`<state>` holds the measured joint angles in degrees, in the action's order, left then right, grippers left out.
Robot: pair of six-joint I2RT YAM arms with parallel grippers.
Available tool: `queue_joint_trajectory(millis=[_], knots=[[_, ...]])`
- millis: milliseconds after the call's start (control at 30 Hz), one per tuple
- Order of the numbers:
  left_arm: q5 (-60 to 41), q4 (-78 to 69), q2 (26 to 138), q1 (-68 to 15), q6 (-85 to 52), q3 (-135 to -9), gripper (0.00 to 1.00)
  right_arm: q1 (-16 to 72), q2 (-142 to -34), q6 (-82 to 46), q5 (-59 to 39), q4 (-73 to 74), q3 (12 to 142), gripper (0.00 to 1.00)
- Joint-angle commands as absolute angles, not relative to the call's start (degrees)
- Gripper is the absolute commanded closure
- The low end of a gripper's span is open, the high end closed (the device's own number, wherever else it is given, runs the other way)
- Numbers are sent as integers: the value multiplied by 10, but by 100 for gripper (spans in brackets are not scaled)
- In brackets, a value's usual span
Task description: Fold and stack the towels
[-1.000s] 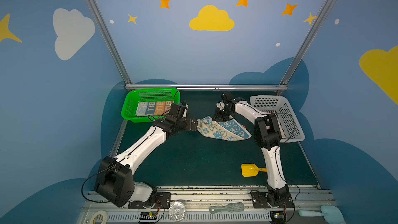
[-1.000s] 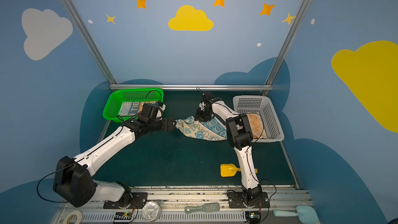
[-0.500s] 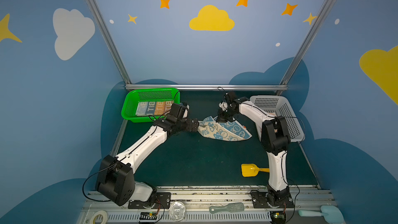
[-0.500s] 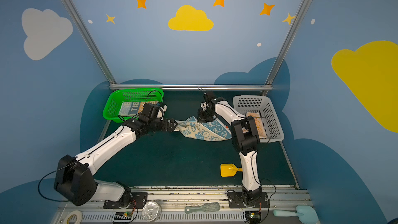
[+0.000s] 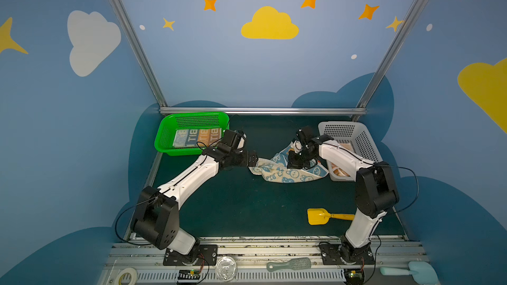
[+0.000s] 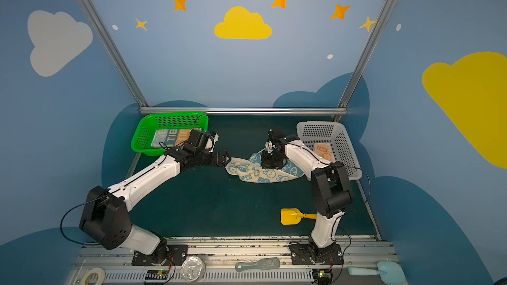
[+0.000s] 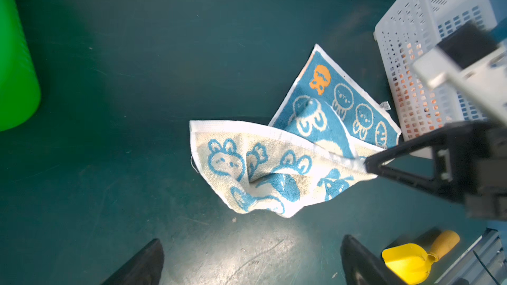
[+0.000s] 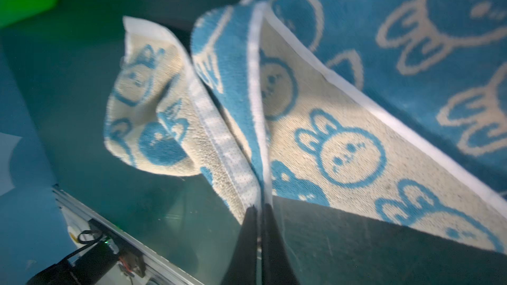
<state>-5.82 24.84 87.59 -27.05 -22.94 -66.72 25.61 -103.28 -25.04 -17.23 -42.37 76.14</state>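
You have bare counter [image 5: 241, 206] from the rabbit towel [image 5: 282, 175] down to the front rail [image 5: 260, 245], broken only by the yellow toy shovel [image 5: 319, 216] near the right arm [image 5: 375, 187]. At the back, the green basket [image 5: 166, 137] blocks the left corner and the white basket [image 5: 365, 138] the right, with an open lane between them. The towel fills the gap between left hand [image 5: 255, 159] and right hand [image 8: 258, 211].
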Motion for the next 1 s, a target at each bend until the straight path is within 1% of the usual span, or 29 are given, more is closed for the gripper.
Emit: queue_joint_trajectory(millis=[0,267,433,700,767,967], knots=[[-72,258,900,-282,-229,-686,0,256,-1005,-248,-140,-420,724,100],[-85,278,987,-286,-224,-733,0,253,-1017,-261,-126,-389,659,100],[-98,325,1067,-281,-203,-818,0,255,-1007,-257,-140,-362,633,100],[-144,363,1186,-270,-207,-939,0,251,-994,-246,-134,-363,624,100],[-161,366,1208,-267,-208,-955,1,249,-991,-244,-136,-365,624,100],[-166,381,1260,-258,-200,-992,0,247,-987,-243,-142,-360,622,100]])
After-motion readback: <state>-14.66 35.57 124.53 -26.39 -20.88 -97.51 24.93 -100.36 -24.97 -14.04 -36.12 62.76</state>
